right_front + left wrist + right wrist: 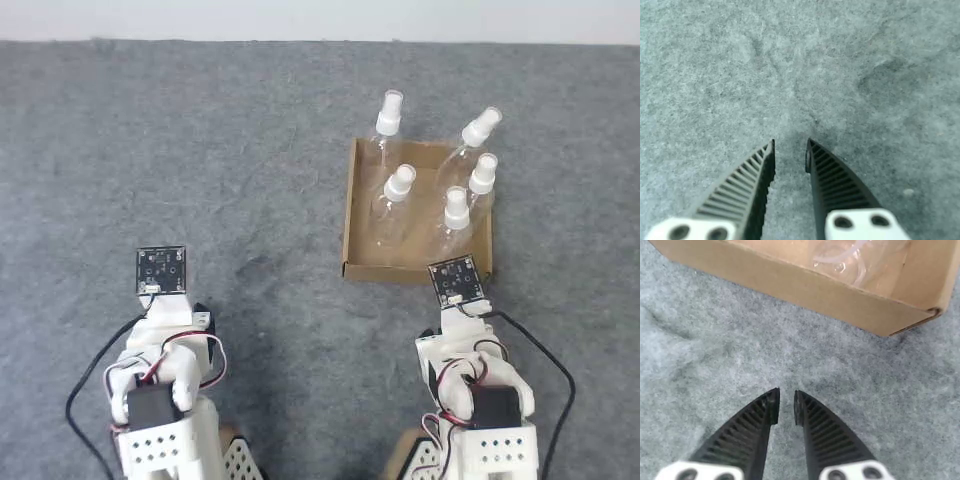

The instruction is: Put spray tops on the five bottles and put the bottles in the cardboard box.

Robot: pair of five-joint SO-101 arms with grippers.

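Several clear bottles with white spray tops stand together at the cardboard box (349, 215). All five of them (398, 190) (482, 178) (455, 212) are inside it, with two (388, 120) (480, 128) near its far edge. In the right wrist view my right gripper (786, 391) hovers over grey carpet just short of the box's near wall (790, 282), fingers nearly together and holding nothing. A clear bottle base (850, 260) shows inside the box. My left gripper (791, 144) is over bare carpet, a narrow gap between its fingers, holding nothing.
Both arms are folded back at the near edge of the table, the left arm (160, 340) far from the box and the right arm (465, 350) directly in front of it. Grey carpet (200, 150) covers the table.
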